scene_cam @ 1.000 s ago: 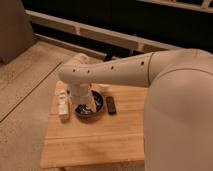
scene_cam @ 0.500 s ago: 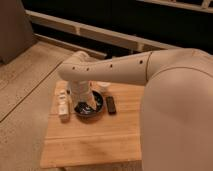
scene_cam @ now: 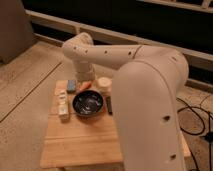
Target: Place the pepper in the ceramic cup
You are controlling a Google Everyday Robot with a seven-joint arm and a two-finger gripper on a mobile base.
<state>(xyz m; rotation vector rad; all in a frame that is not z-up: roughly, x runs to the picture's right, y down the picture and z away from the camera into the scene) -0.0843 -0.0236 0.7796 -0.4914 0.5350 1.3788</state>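
The pepper (scene_cam: 86, 86) is a small slender red-orange piece lying on the wooden table (scene_cam: 80, 142), just behind the round dark bowl (scene_cam: 89, 104). The ceramic cup (scene_cam: 104, 83) is beige and stands upright to the pepper's right, behind the bowl. My gripper (scene_cam: 85, 78) hangs at the end of the white forearm, directly above and behind the pepper. The arm does not hide the gripper's lower end.
A blue block (scene_cam: 71, 86) lies left of the pepper. A white bottle (scene_cam: 63, 105) lies left of the bowl. A small flat black block (scene_cam: 109, 105) lies right of the bowl. My large white arm (scene_cam: 150, 100) covers the table's right side.
The gripper has moved from over the bowl toward the table's far side. The cup and the pepper now show behind the bowl.
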